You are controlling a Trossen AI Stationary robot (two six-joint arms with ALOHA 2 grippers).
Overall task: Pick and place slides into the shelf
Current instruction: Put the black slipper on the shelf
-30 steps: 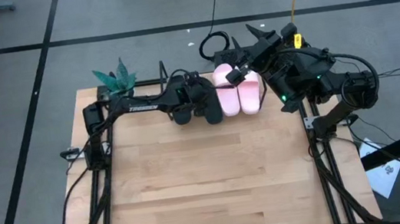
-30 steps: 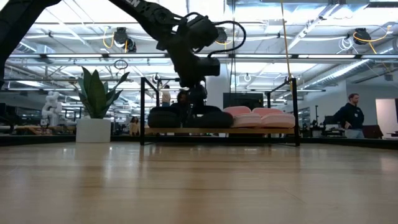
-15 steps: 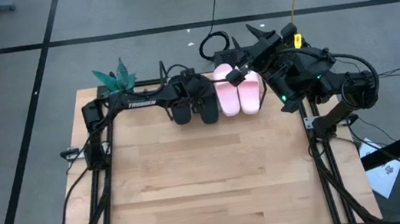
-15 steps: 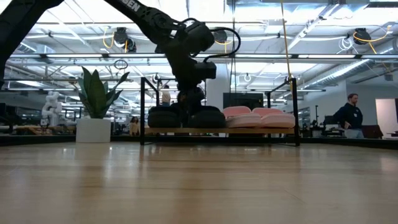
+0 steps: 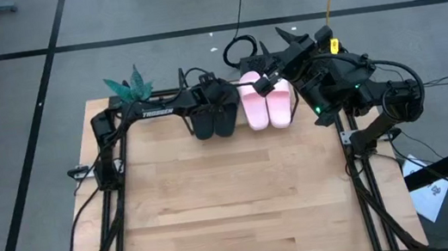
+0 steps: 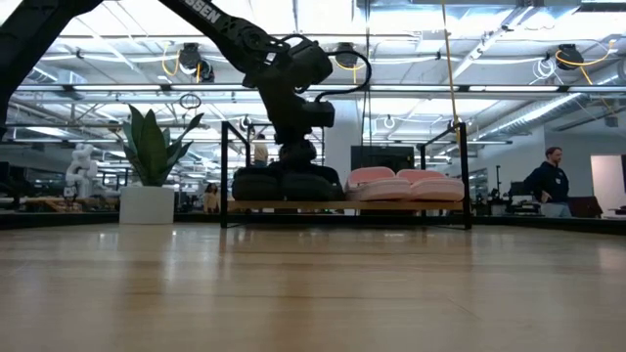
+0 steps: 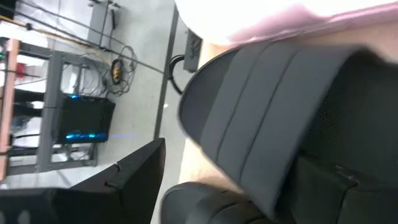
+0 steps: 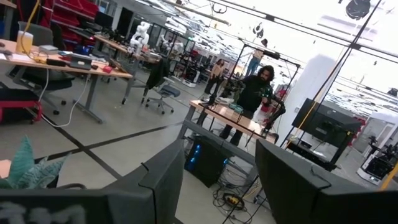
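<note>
Slides sit in a row of four on the shelf (image 6: 430, 206) at the far edge of the table (image 5: 235, 211): the black pair (image 5: 213, 120) on the left half, the pink pair (image 5: 267, 107) just beside it on the right, all four side by side with heels toward the table's middle. The left gripper (image 5: 214, 101) is over the black pair, at the back of the right-hand black slide (image 5: 225, 118); in the low view it reaches down at a slant onto the black slides (image 6: 284, 184), seeming to touch their straps. The left wrist view shows a black strap filling the space between the two dark fingers (image 7: 134, 180), with a pink slide (image 7: 280, 22) just beyond, but whether the fingers are pressing on it or standing apart from it cannot be told. The right gripper (image 5: 263, 81) waits behind the pink pair at the shelf's far side, its fingers (image 8: 165, 180) spread apart with nothing between them. A potted plant (image 5: 128, 88) stands at the table's far left corner.
</note>
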